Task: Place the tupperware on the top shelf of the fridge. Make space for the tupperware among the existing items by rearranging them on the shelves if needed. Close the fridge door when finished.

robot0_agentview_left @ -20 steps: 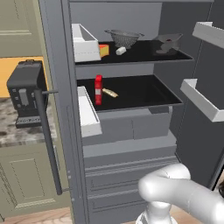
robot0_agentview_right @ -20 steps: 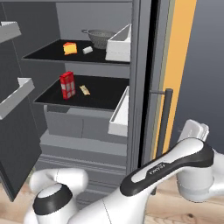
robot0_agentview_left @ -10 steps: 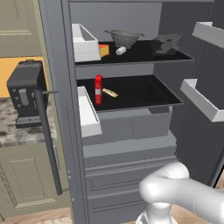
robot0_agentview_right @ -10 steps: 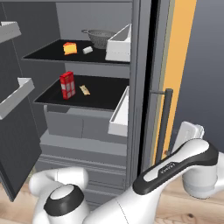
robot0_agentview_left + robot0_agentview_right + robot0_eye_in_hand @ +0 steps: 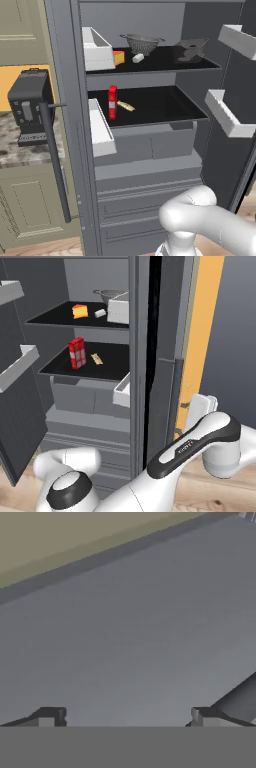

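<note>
The fridge stands open, its black inside facing me. On the top shelf sit a steel mesh colander, an orange cheese wedge, a small white block and the grey tupperware. The shelf below holds a red box and a tan stick. The tupperware is at the right of the top shelf. My gripper is open with nothing between its fingertips, facing a flat grey surface. In the right base view my white hand hangs low beside the fridge's right side.
White door bins hang on the left door, and more bins on the right door. A dark coffee machine stands on the counter at left. An orange wall strip runs beside my hand. A dark bar crosses the hand view's lower right.
In the right base view my forearm and hand have swung a little to the left, toward the fridge. Items on the shelves have not moved. The gripper stays open.
</note>
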